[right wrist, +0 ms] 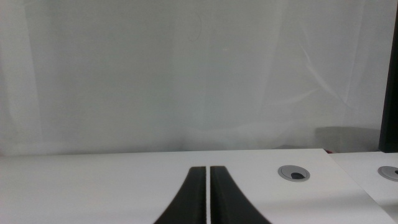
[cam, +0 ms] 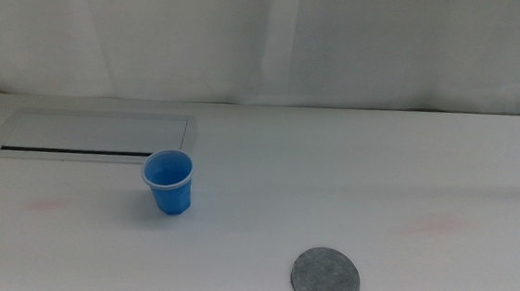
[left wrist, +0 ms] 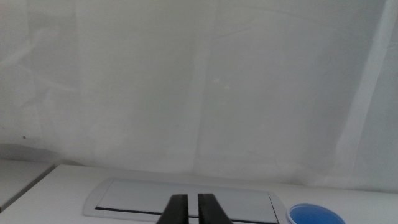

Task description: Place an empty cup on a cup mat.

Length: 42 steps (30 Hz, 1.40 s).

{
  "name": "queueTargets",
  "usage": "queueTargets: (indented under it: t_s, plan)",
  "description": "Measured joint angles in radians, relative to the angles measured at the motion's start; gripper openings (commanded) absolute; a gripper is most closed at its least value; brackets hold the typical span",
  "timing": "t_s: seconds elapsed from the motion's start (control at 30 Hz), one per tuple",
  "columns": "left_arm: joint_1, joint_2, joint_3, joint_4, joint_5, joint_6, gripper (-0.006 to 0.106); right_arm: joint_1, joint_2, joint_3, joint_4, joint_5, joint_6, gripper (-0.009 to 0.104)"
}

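The blue cup (cam: 168,182) stands upright and empty on the white table, left of centre in the middle view. Its rim also shows in the left wrist view (left wrist: 313,214). The grey round cup mat (cam: 325,280) lies flat near the front edge, to the right of the cup and apart from it. Neither arm shows in the middle view. My left gripper (left wrist: 189,208) is shut and empty, pointing toward the white slotted panel with the cup off to one side. My right gripper (right wrist: 207,186) is shut and empty over bare table.
A white rectangular panel with a dark slot (cam: 93,138) lies flat behind and left of the cup. A round grey cable grommet (right wrist: 293,173) sits in the table on the right side. A white curtain hangs behind the table.
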Motion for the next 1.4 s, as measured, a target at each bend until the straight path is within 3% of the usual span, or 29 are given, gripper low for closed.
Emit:
queueTargets:
  t_s: [0.03, 0.13, 0.2, 0.33, 0.93, 1.27, 1.4]
  plan:
    - [0.0, 0.0, 0.0, 0.0, 0.0, 0.0, -0.003, 0.0, 0.0, 0.0, 0.0, 0.0, 0.002, -0.003]
    - [0.0, 0.0, 0.0, 0.0, 0.0, -0.029, 0.016, 0.0, 0.0, 0.0, 0.0, 0.0, 0.002, -0.003]
    - [0.0, 0.0, 0.0, 0.0, 0.0, -0.056, 0.037, 0.0, 0.0, 0.0, 0.0, 0.0, 0.002, -0.003]
    - [0.0, 0.0, 0.0, 0.0, -0.009, -0.073, 0.094, 0.0, 0.0, 0.0, 0.0, 0.0, 0.002, -0.003]
    - [0.0, -0.002, -0.009, -0.003, -0.029, -0.126, 0.093, 0.0, 0.0, 0.0, 0.0, 0.0, 0.0, -0.003]
    - [0.0, 0.031, -0.311, -0.003, 0.255, -0.128, 0.093, 0.0, 0.0, 0.0, 0.0, 0.0, 0.0, -0.003]
    - [0.0, 0.148, -0.442, -0.058, 0.378, -0.078, 0.093, 0.0, 0.0, 0.0, 0.0, 0.0, 0.0, -0.003]
